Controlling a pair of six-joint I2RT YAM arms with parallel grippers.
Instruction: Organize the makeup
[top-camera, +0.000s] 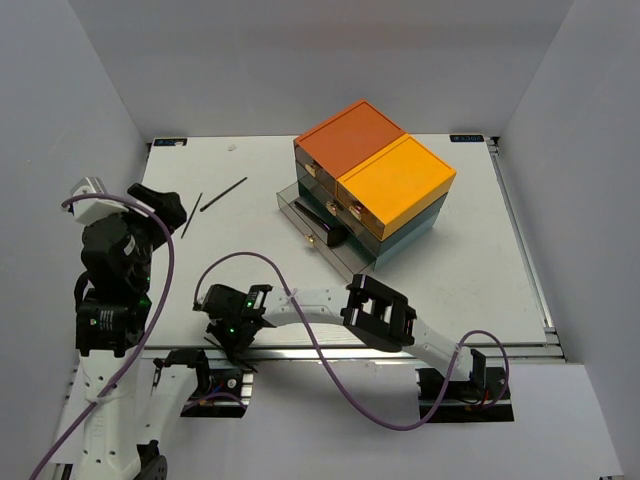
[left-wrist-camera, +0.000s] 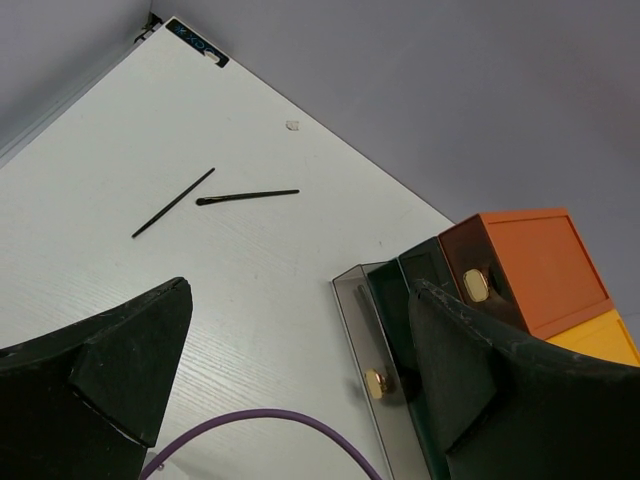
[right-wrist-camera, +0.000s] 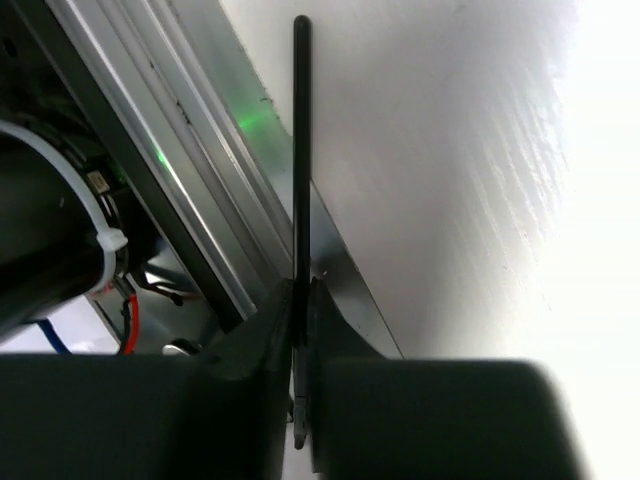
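Note:
Two thin black makeup sticks lie on the white table at the far left; the left wrist view shows them as one stick and one brush. My left gripper hovers open just beside them, with nothing between its fingers. My right gripper is at the near table edge, shut on a third thin black stick that points away from the jaws. Other makeup is in the open drawer.
The drawer box with an orange top and a yellow top stands mid-table. Its clear lower drawer is pulled out, with a dark item inside. A metal rail runs along the near edge.

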